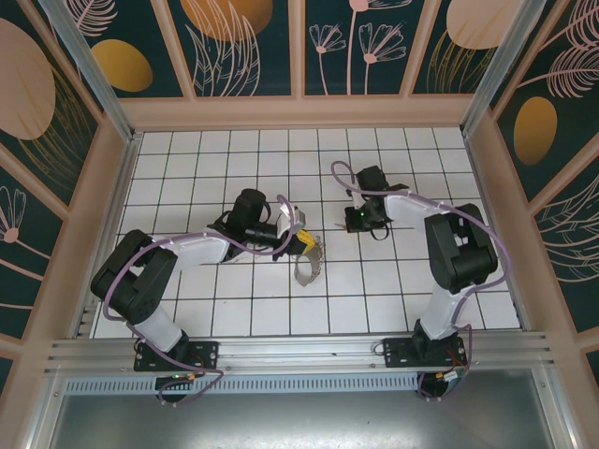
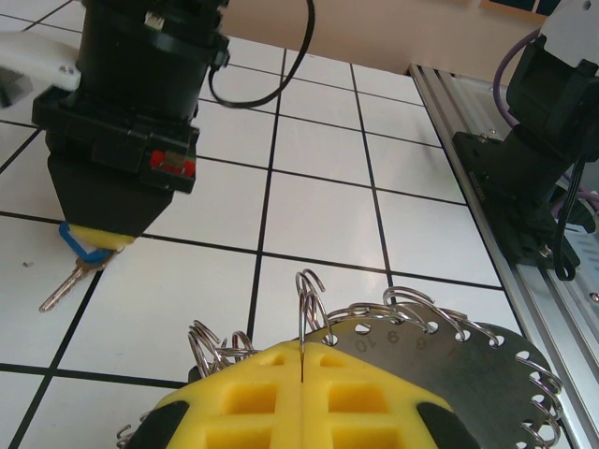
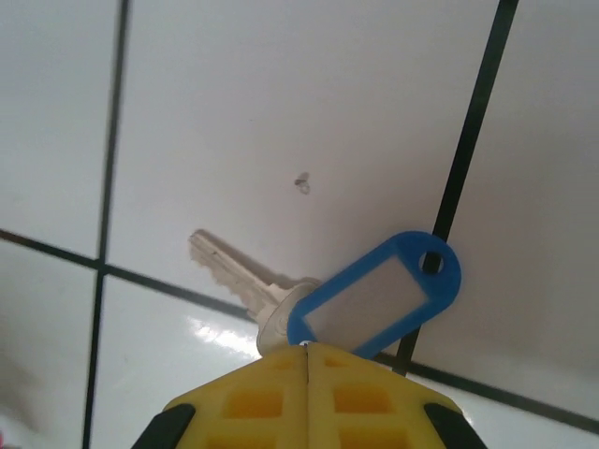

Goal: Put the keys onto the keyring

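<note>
Left wrist camera first: the left gripper (image 2: 302, 367) has its yellow fingers (image 2: 234, 398) pressed together, pinching one upright wire loop (image 2: 304, 304) of the keyring (image 2: 468, 360). The keyring is a grey metal disc stamped with numbers, with split rings all around its rim. It spreads out to the right of my fingertips, above the white tiled table (image 2: 318, 150). I cannot tell whether it touches the tiles. Further out, at upper left, the right gripper (image 2: 98, 239) points tip-down close to the tiles, and a silver key (image 2: 65, 288) dangles from its yellow tip.

On the right wrist camera that gripper's fingers are shut tight, clamped where the key's head meets its blue tag (image 3: 379, 299). The blade points up and left. The oval tag angles up and right, its far end over a black grout line.

From the top external view, both grippers sit mid-table, near each other but apart. The keyring is just beside the left one.
</note>
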You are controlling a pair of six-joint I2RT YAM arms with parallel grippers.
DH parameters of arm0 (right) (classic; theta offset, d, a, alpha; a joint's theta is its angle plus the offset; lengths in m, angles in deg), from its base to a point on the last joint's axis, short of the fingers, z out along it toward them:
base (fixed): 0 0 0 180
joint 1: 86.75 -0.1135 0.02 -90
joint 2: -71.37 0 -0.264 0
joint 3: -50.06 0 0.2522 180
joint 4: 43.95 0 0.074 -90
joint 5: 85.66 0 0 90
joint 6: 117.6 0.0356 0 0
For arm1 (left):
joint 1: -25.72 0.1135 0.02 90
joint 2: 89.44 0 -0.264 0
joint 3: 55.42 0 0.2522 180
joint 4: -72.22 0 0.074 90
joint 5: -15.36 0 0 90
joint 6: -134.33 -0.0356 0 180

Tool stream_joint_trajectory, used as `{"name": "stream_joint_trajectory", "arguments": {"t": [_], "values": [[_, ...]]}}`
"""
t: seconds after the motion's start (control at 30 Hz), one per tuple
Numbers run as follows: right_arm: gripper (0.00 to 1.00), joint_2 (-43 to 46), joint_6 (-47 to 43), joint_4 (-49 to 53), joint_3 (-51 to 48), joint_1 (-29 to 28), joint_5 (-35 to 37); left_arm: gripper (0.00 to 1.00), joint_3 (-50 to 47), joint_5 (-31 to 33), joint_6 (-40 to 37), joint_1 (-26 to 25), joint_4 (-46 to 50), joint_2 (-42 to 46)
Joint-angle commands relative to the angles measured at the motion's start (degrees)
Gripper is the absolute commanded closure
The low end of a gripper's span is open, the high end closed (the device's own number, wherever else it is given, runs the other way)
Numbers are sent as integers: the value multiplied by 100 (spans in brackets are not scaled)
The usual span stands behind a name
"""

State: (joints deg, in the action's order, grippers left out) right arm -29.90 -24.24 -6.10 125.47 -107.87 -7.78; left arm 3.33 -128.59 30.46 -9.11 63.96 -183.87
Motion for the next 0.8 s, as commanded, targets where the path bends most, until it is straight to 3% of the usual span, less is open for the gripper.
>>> {"name": "stream_joint_trajectory", "arguments": {"t": [0.0, 0.17, 0.37, 0.53, 0.77], "values": [[100, 962, -344, -314, -287, -43, -305, 100, 106, -89, -131, -8, 38, 151], [100, 2356, -1535, -1114, -1278, -48, -1477, 100, 107, -120, -129, -11, 22, 166], [100, 3455, -2958, -1830, -2285, -73, -2172, 100, 115, -190, -150, -8, -20, 153], [100, 3550, -3577, -2023, -2416, -369, -2234, 100, 122, -233, -142, -14, -48, 114], [100, 3351, -3786, -2400, -2438, -718, -2395, 100, 162, -237, -97, -11, -50, 83]]}}
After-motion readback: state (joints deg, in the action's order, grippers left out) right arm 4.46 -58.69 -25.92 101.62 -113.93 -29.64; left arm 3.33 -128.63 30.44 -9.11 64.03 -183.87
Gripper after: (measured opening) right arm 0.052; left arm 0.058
